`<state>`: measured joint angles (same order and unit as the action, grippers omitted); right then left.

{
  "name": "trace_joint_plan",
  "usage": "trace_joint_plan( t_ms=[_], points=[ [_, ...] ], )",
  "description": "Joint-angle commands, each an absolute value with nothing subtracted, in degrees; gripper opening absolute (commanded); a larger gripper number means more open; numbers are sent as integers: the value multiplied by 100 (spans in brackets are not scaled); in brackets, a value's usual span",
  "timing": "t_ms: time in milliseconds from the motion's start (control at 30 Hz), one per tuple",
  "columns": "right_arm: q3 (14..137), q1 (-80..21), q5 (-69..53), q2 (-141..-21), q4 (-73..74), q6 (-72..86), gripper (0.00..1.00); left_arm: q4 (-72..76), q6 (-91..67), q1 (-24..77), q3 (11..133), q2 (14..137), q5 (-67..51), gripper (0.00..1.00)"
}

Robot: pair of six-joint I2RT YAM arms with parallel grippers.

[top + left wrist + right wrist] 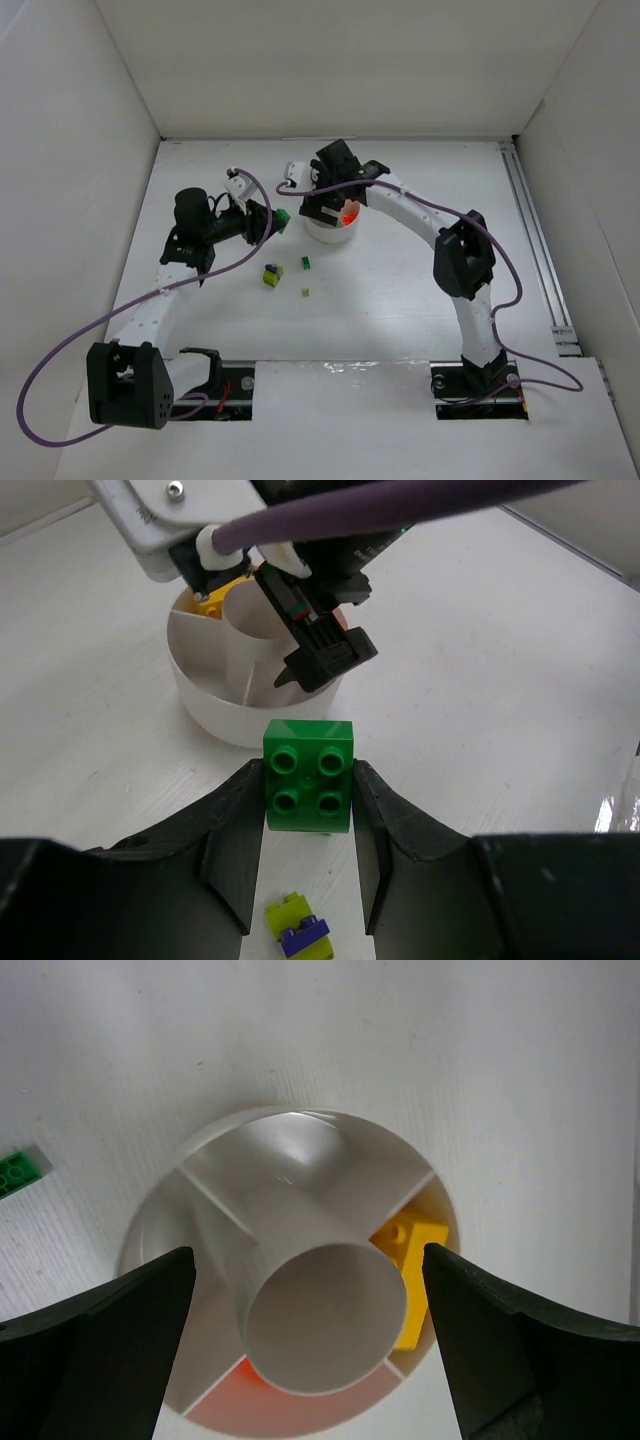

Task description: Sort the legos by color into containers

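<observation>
My left gripper (308,780) is shut on a green four-stud brick (308,777), held just left of the round white divided dish (215,715); from above, the brick (283,216) sits at the left gripper's tip. My right gripper (310,1260) hangs open directly over the dish (300,1120) with nothing between its fingers. One wedge holds a yellow brick (415,1260), another an orange-red piece (250,1372). On the table lie a yellow-green and purple clump (271,275), a small green brick (306,263) and a tiny yellow-green bit (306,293).
White walls box in the table on three sides. A metal rail (540,250) runs along the right edge. The right arm's wrist and connector (320,650) hover over the dish, close in front of the left gripper. Purple cables trail from both arms.
</observation>
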<state>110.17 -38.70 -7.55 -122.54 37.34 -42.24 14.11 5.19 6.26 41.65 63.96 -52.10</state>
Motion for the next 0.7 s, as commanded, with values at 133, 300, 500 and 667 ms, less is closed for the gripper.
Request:
trace_joint_plan(
  t_ms=[133, 300, 500, 667],
  points=[
    [10837, -3806, -817, -11664, 3718, -4228, 100, 1740, 396, 589, 4122, 6434, -5379, 0],
    [10784, -3744, -817, -11663, 3718, -4113, 100, 1793, 396, 589, 4175, 6486, -5379, 0],
    [10784, -3744, -817, -11769, 3657, -4052, 100, 1793, 396, 589, 4175, 6486, -5432, 0],
    [10784, -3744, -817, -11821, 3551, -4052, 100, 1740, 396, 589, 4175, 6486, -5432, 0]
  ],
)
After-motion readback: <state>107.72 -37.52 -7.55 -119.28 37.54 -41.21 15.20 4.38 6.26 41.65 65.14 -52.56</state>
